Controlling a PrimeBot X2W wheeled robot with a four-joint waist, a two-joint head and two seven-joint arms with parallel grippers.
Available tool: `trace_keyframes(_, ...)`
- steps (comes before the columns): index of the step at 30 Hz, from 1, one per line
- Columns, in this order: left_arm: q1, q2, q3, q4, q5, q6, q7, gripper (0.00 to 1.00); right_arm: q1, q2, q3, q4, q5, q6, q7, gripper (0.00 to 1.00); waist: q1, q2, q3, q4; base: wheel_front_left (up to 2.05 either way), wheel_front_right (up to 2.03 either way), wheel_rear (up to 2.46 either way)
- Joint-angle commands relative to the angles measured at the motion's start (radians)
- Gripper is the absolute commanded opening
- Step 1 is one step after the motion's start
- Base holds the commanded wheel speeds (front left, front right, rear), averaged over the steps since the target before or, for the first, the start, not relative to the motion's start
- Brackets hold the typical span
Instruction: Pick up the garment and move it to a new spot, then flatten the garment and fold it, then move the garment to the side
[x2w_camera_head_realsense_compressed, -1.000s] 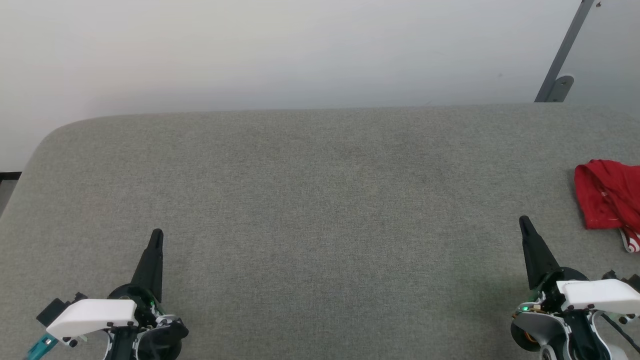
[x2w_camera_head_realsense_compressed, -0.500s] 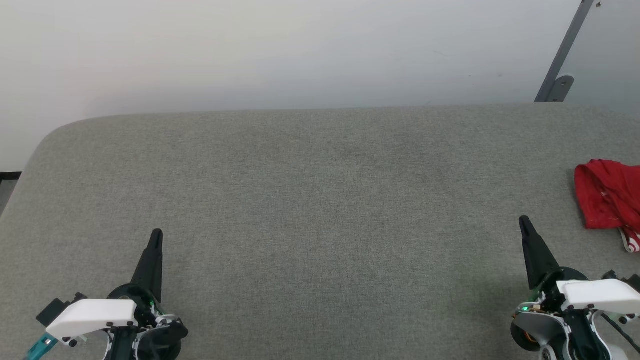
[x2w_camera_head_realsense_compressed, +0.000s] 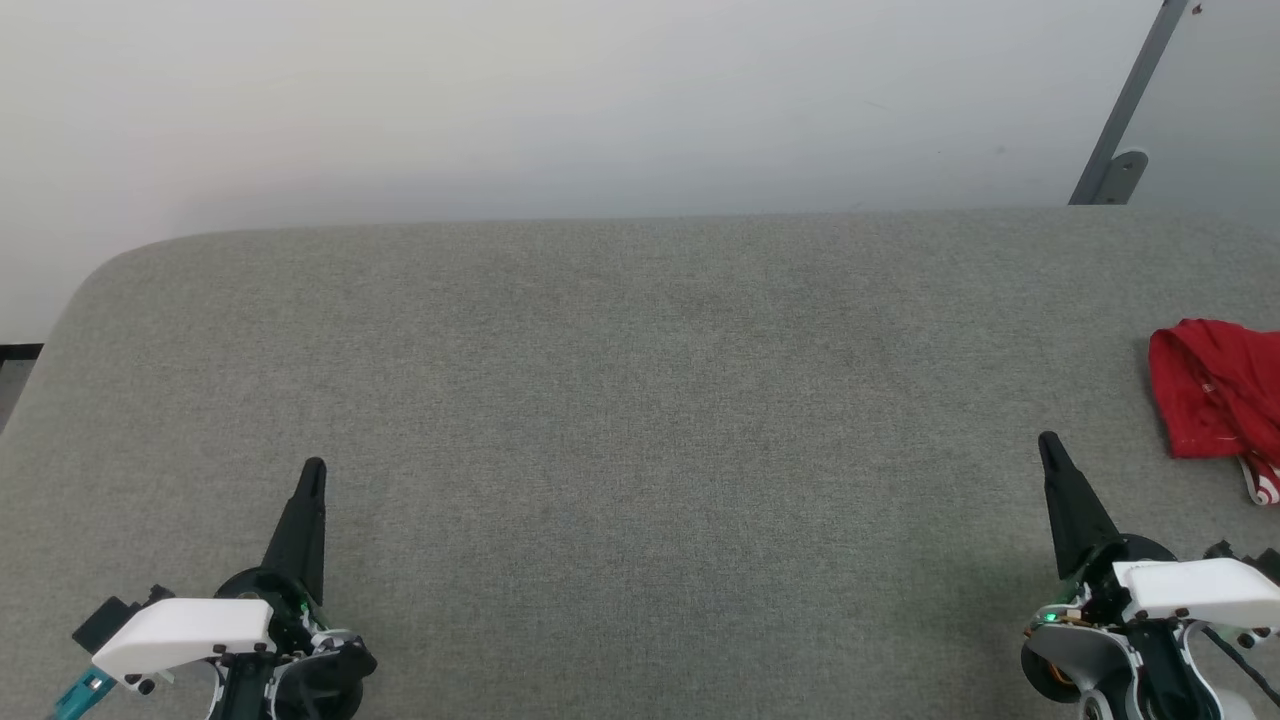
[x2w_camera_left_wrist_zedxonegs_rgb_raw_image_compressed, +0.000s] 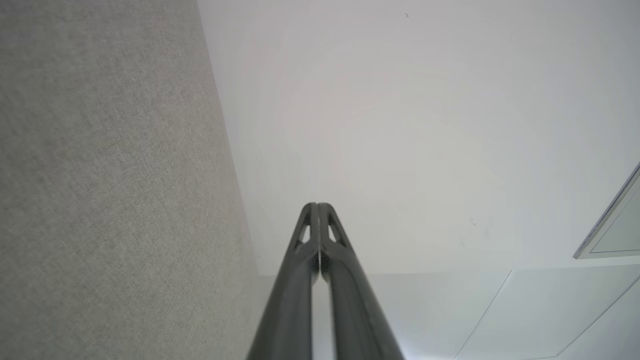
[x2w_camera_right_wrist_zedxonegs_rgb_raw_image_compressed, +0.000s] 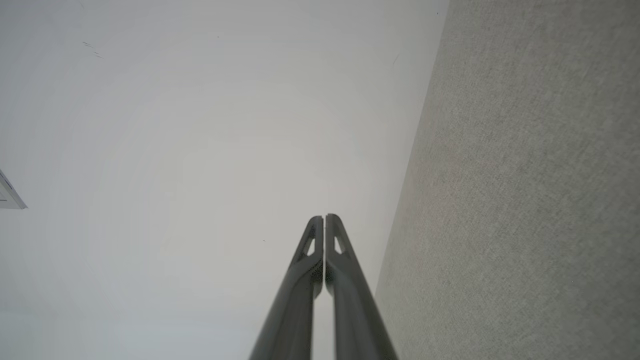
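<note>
The garment (x2w_camera_head_realsense_compressed: 1220, 390), bright red with a strip of red-and-white striped trim at its near corner, lies bunched at the right edge of the head view and is cut off by the frame. My right gripper (x2w_camera_head_realsense_compressed: 1047, 442) is shut and empty, to the left of the garment and a little nearer, apart from it. At the lower left my left gripper (x2w_camera_head_realsense_compressed: 314, 466) is shut and empty too. Both wrist views show the fingers pressed together: the left gripper (x2w_camera_left_wrist_zedxonegs_rgb_raw_image_compressed: 317, 205) and the right gripper (x2w_camera_right_wrist_zedxonegs_rgb_raw_image_compressed: 324, 217).
A wide grey fabric surface (x2w_camera_head_realsense_compressed: 640, 400) with a rounded far-left corner carries everything. Behind it stands a pale wall (x2w_camera_head_realsense_compressed: 600, 100). A grey metal bar (x2w_camera_head_realsense_compressed: 1125, 110) leans at the back right.
</note>
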Motion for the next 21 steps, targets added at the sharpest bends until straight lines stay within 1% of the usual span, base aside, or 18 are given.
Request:
trace_keyframes(1, -0.015, -0.002, 0.004, 0.0, 0.005, 0.002, 0.004, 0.0, -0.004, 0.002, 0.0, 0.001, 0.004, 0.0, 0.002, 0.0, 0.0, 0.0, 0.0, 0.0, 0.0, 0.0, 0.0)
trace_keyframes(21, -0.015, -0.005, 0.008, 0.0, 0.007, 0.002, 0.007, 0.0, -0.004, 0.002, 0.0, 0.001, 0.004, 0.0, 0.002, 0.0, 0.0, 0.0, 0.0, 0.0, 0.0, 0.0, 0.0)
